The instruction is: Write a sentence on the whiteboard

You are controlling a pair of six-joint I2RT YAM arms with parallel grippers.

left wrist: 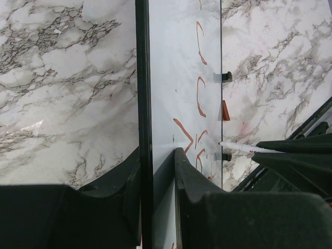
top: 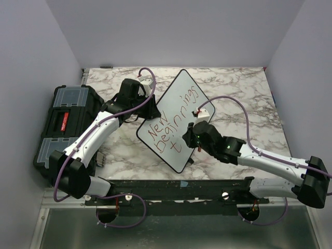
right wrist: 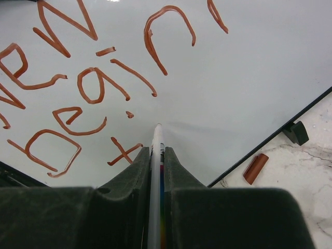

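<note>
We see toolbox [top: 62, 122] left of whiteboard [top: 179, 104], left gripper [left wrist: 158, 155] clamping its edge, right gripper [right wrist: 156, 153] pinching marker [right wrist: 157, 137], loose cap [right wrist: 256, 168], sentence [top: 168, 129] cropped up close.

walls [top: 171, 31]: plain lavender | table [top: 244, 88]: white marble, grey veins

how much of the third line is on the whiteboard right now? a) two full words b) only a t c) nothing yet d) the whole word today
b: under "New" and "Beginnings" the sentence has only a lone t on the whiteboard, marker tip beside it.
</note>
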